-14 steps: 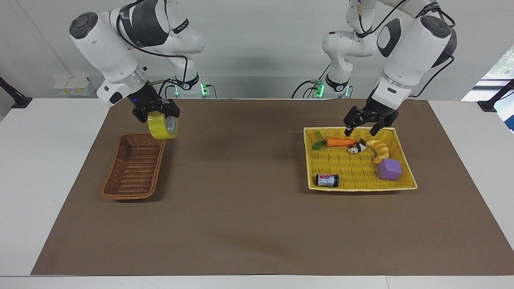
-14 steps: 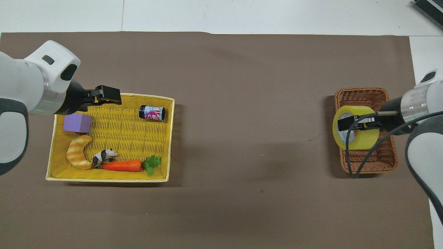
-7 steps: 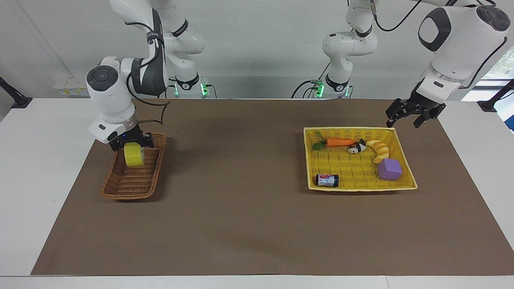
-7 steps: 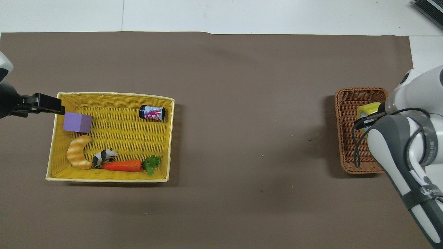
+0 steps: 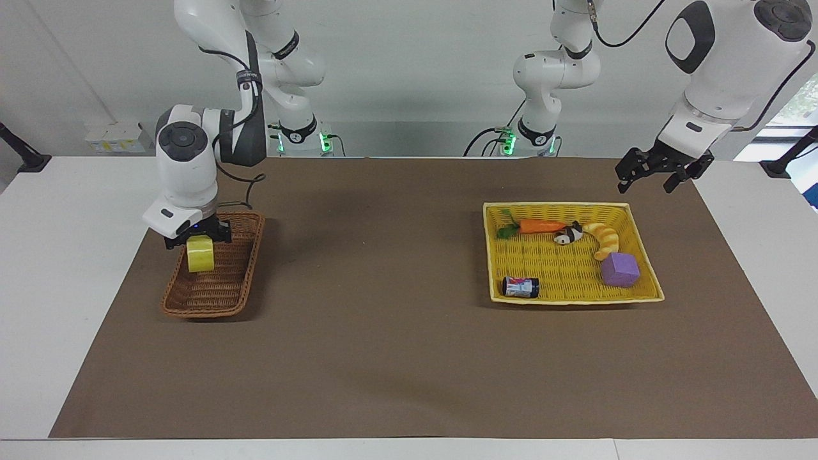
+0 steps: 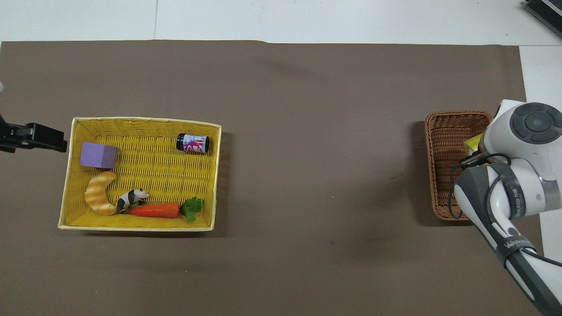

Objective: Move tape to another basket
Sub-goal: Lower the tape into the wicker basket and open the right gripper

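Facing view showed you the right gripper (image 5: 198,237) clamped on the wide roll of translucent yellow packing tape (image 5: 200,257), held low inside the narrow brown woven wicker basket (image 5: 225,295) toward the right arm's end of the table; whether the roll touched the basket floor was hard to tell. The left gripper (image 5: 662,174) hung with its jaws parted and holding nothing, over the brown mat (image 5: 396,332) just off the corner of the bright yellow woven tray (image 5: 556,265).

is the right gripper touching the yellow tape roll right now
Touching. In the facing view the right gripper has its jaws closed on the top of the tape, which hangs from them inside the basket.
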